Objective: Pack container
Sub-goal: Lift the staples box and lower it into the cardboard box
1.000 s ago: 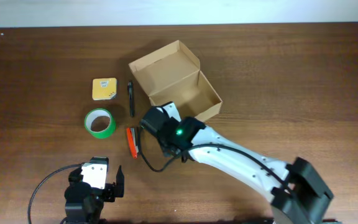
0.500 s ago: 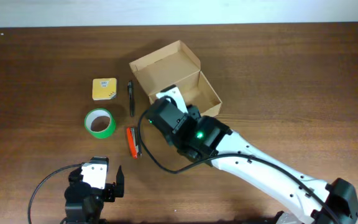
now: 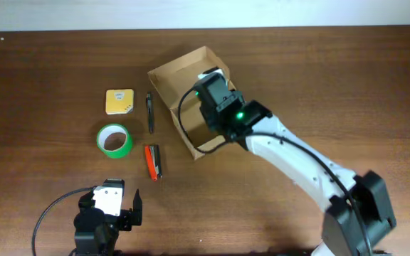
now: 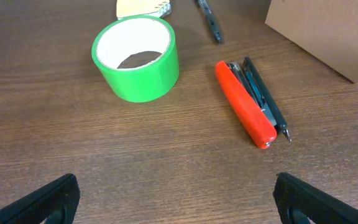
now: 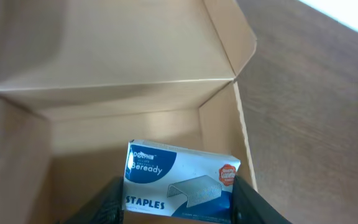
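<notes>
The container (image 3: 171, 80) is an open tan cardboard box with its flap lid raised, at the table's middle. My right gripper (image 3: 212, 89) hangs over the box, shut on a blue and white box of staples (image 5: 178, 182), with the box's inside (image 5: 123, 87) right below. My left gripper (image 4: 178, 199) is open and empty near the front edge, above bare wood. In front of it lie a green tape roll (image 4: 137, 57), a red stapler (image 4: 244, 106) with a black pen (image 4: 267, 99) against it, and another black pen (image 4: 208, 20).
A yellow sticky-note pad (image 3: 119, 101) lies left of the container, the tape roll (image 3: 114, 140) in front of it. A black pen (image 3: 149, 112) lies between pad and container. The red stapler (image 3: 151, 161) lies near the container's front left corner.
My right arm has swung from beside the red stapler back and to the right, carrying the staples box to above the open container. The left arm has not moved.
</notes>
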Tool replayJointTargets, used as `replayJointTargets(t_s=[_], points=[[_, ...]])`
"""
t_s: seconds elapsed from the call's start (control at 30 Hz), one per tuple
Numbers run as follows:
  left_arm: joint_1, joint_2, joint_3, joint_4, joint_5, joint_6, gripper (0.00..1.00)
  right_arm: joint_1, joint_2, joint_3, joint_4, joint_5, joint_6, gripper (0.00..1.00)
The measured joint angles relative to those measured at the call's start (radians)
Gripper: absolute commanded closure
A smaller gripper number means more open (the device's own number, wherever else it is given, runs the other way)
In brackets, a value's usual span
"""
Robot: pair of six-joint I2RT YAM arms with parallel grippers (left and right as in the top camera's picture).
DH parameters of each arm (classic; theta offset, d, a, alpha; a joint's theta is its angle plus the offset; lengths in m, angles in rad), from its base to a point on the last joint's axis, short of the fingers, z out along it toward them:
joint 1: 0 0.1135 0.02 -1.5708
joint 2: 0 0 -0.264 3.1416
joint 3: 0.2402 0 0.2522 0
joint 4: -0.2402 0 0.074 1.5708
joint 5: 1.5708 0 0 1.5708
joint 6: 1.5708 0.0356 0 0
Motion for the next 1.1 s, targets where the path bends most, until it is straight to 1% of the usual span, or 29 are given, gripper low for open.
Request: replayJointTargets(t_s=[0.2,0.43,0.57,1.1], points=[[0.0,0.0,0.0,0.0,0.0,0.0,0.0,-0.028,0.078,0.0,0.016,-0.057,-0.042,0.54],[0.0,0.0,0.0,0.0,0.0,0.0,0.01,-0.028,0.175,0.0,0.024,-0.076,-0.05,0.54],[0.0,0.0,0.0,0.0,0.0,0.0,0.01,-0.028,0.201,0.0,0.024,-0.079,-0.046,0.54],[0.0,0.0,0.0,0.0,0.0,0.0,0.01,-0.028,0.212,0.0,0.006,-0.087,0.12,0.55]])
